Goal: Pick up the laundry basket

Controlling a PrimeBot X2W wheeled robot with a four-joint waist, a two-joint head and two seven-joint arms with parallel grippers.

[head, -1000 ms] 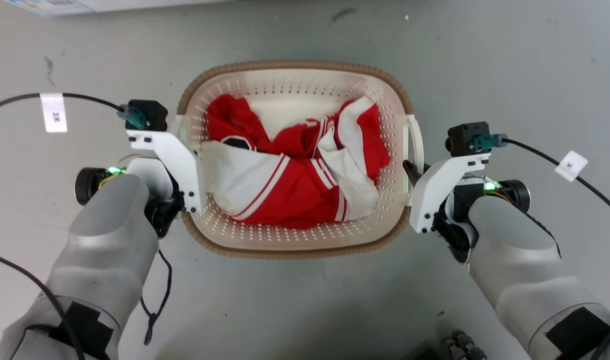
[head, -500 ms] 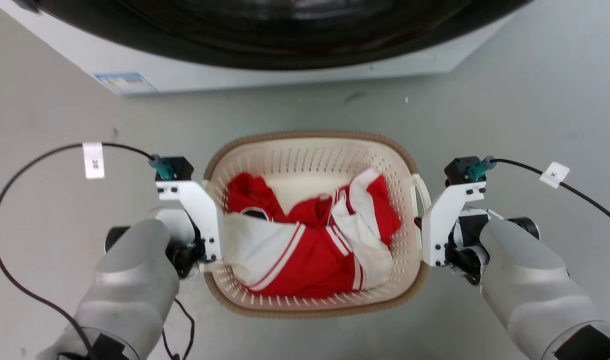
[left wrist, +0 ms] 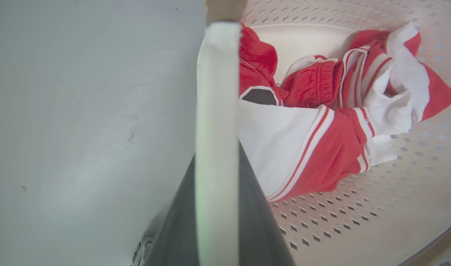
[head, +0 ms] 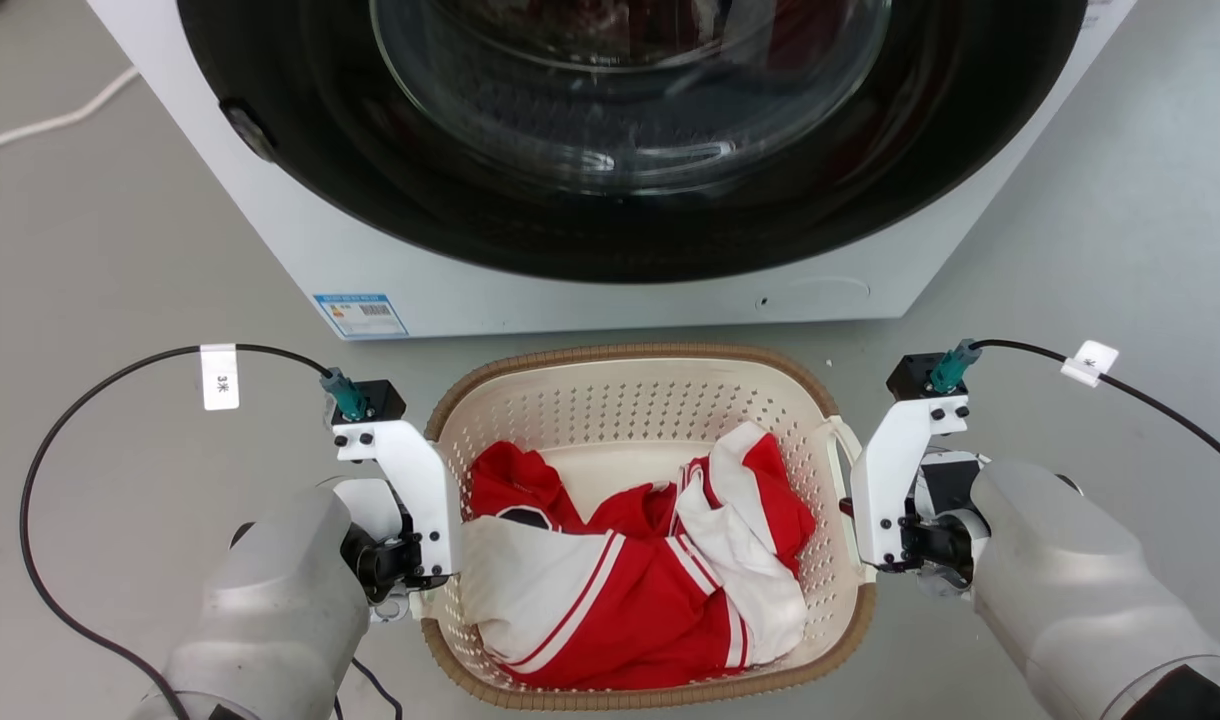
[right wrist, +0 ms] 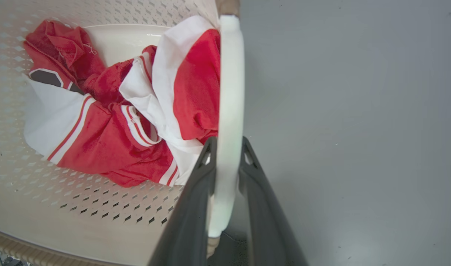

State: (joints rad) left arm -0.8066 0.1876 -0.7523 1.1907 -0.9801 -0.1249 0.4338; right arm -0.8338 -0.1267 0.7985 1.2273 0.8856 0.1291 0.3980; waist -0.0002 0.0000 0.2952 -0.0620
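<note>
The laundry basket [head: 630,352] is just in front of the washing machine [head: 610,295], directly between my two arms. Its long axis runs from one gripper to the other. My left gripper [left wrist: 217,155] is clamped on the left handle [left wrist: 216,92], with one dark finger on each side of the white bar. My right gripper [right wrist: 227,142] pinches the right handle [right wrist: 231,74] in the same way. Both arms are equally near, so I judge the lift must be even, or the red and white clothes [head: 630,590] may slide.
</note>
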